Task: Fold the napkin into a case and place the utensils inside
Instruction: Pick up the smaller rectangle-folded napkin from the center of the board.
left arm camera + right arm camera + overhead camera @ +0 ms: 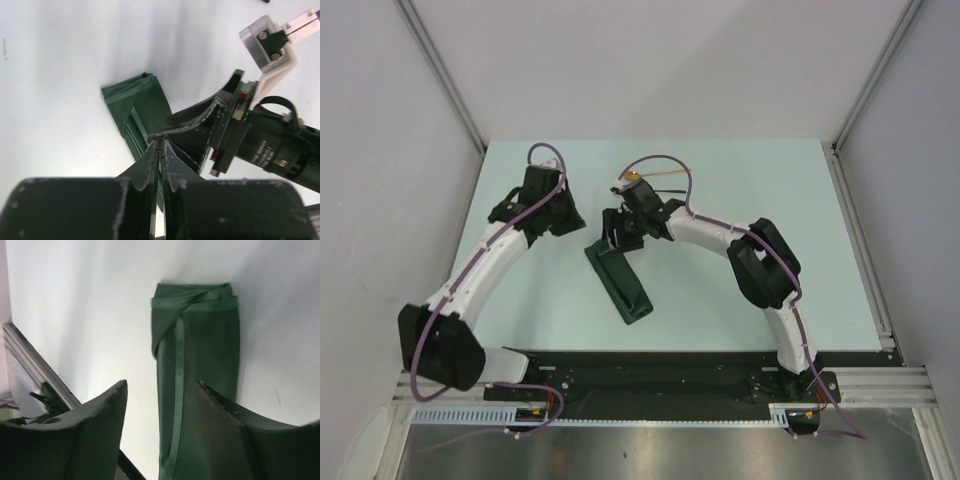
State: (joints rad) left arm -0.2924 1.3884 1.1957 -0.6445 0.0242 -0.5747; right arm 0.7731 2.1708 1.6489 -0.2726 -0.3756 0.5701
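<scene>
Case [620, 280] of dark green cloth lies flat on the desk [770, 300], reaching forward from between the right jaws, which stand open over one end. Left jaws are pressed shut, empty, with the case lying ahead of their tips.

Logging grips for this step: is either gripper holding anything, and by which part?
Nothing is held. The right gripper stands open over the dark green folded cloth case; the left gripper is shut on nothing, apart from it.
</scene>
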